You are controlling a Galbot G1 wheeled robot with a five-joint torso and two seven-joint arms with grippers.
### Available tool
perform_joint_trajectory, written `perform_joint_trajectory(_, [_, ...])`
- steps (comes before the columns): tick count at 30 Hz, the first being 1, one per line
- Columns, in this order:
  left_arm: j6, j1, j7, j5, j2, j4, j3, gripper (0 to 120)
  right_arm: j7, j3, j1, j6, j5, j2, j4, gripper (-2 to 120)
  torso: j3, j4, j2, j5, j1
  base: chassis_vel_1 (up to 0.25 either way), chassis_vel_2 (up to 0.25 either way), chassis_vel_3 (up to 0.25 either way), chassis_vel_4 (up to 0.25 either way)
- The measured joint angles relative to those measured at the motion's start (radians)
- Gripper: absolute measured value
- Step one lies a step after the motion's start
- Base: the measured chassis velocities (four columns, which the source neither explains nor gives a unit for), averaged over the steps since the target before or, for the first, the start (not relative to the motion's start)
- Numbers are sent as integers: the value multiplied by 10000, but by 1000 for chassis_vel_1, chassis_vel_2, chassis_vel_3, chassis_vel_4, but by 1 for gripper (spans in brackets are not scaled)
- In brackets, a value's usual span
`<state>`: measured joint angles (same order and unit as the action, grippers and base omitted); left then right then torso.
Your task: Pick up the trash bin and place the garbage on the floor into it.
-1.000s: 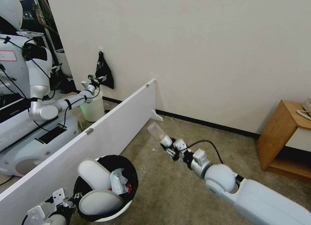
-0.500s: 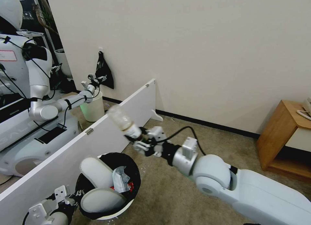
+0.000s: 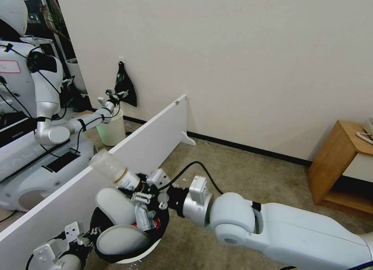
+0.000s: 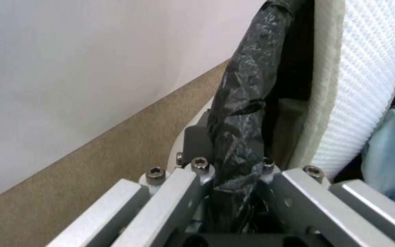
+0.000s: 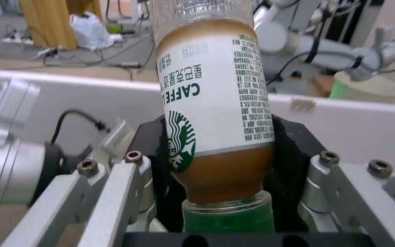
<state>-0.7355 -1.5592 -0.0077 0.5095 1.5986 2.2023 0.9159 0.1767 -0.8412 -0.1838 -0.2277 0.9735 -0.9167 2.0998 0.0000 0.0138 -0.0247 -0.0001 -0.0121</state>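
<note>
The right hand hangs over the bin, pinching a coffee bottle near its green cap end, the body sticking out toward the white board. The left hand is clamped on the bin's black-bagged rim. Two slippers already crowd the opening, so a released bottle could bounce off them onto the carpet, or clip the board.
</note>
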Motion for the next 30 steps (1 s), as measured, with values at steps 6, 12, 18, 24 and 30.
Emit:
perform_joint_trajectory(6, [0, 27, 2, 59, -21, 9, 37, 1, 1, -528, 63, -1, -39, -225, -432, 44, 0, 0, 0, 0, 0, 0, 0, 0, 0])
perform_joint_trajectory(12, [0, 30, 2, 104, -38, 17, 67, 1, -2, -939, 22, 29, -187, -375, -899, 44, 0, 0, 0, 1, 0, 0, 0, 0, 0])
perform_joint_trajectory(18, [0, 39, 4, 108, -16, 17, 72, 1, -1, -1102, -126, 59, -333, -523, -1260, 44, 0, 0, -1, 1, 0, 0, 0, 0, 0])
perform_joint_trajectory(24, [0, 66, 5, 108, 11, -11, 70, 1, -2, -1133, -473, 122, -565, -543, -1568, 44, 0, 0, -1, 1, 0, 0, 0, 0, 0])
perform_joint_trajectory(30, [0, 87, 8, 86, 45, -74, 44, 1, -17, -1134, -754, 201, -798, -531, -1818, 44, 0, 0, -1, 1, 0, 0, 0, 0, 0])
